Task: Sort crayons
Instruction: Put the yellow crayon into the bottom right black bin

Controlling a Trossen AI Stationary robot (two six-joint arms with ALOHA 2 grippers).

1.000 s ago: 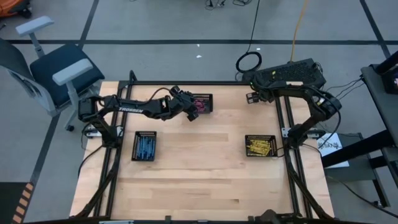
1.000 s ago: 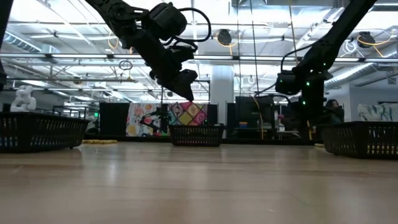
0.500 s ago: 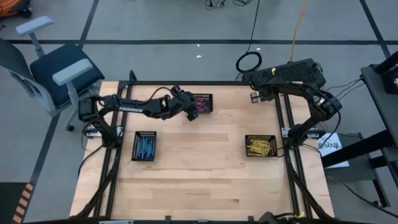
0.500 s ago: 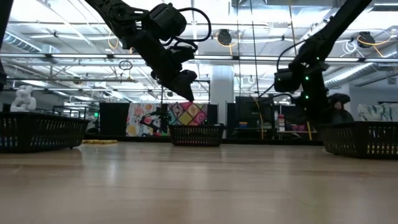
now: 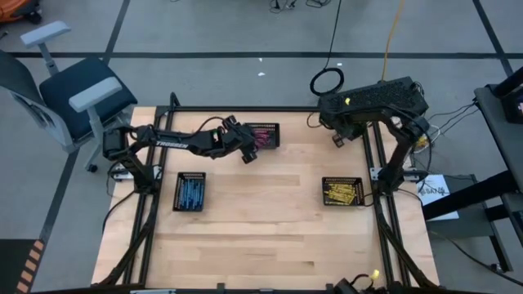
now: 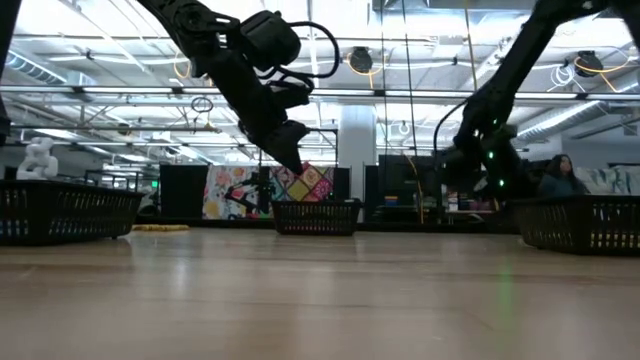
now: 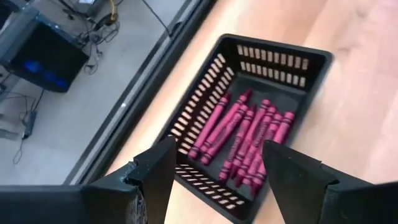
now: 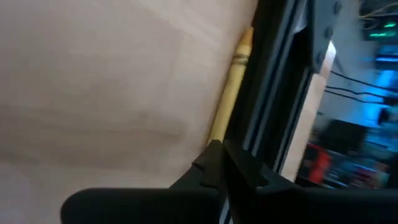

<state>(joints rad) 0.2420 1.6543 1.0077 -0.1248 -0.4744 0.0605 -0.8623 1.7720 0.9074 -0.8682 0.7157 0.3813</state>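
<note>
While your left gripper (image 5: 246, 155) hung over the table just beside the pink basket (image 5: 265, 135), its fingers (image 7: 155, 177) stood apart with nothing between them. Nearest you on the table, the blue crayons (image 5: 190, 193) lay packed in their black mesh basket (image 5: 189, 192) on the left, and the yellow crayons (image 5: 341, 192) filled the matching basket (image 5: 342, 191) on the right, well apart from each other. Farther back, the pink crayons (image 7: 242, 138) lay side by side in the pink basket near the far edge; your left wrist view looked down on them at a slant. At the far right corner, your right gripper (image 5: 336, 140) sat low by the black table frame (image 8: 280, 93), fingers pinched together near the end of one gold crayon (image 8: 230, 87) that ran along the wood just beside the frame rail.
</note>
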